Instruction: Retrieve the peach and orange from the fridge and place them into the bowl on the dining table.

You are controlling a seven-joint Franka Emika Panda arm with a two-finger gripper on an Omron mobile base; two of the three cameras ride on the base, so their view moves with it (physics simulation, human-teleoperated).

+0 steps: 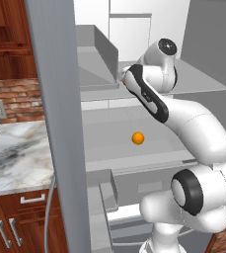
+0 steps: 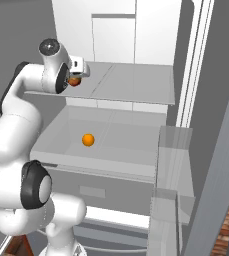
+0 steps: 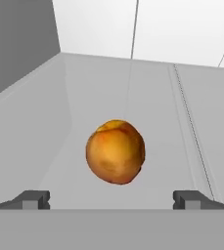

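Note:
The fridge (image 1: 55, 123) stands open, showing white walls and grey shelves. The peach (image 3: 115, 152), dull reddish-tan, rests on the upper shelf (image 2: 131, 82). My gripper (image 3: 111, 197) is open just short of it, one fingertip (image 3: 35, 199) on each side of its line. From the right base view the peach (image 2: 74, 81) peeks out below the hand (image 2: 76, 67). The orange (image 1: 138, 138) (image 2: 88, 140) lies alone on the lower shelf, well below the hand. The bowl and the dining table are out of view.
The open fridge door (image 2: 221, 175) and its bins (image 2: 176, 165) flank the arm on the right. A marble wall counter (image 1: 16, 153) with wood drawers sits left of the other door. A grey side wall (image 3: 20, 44) bounds the upper shelf.

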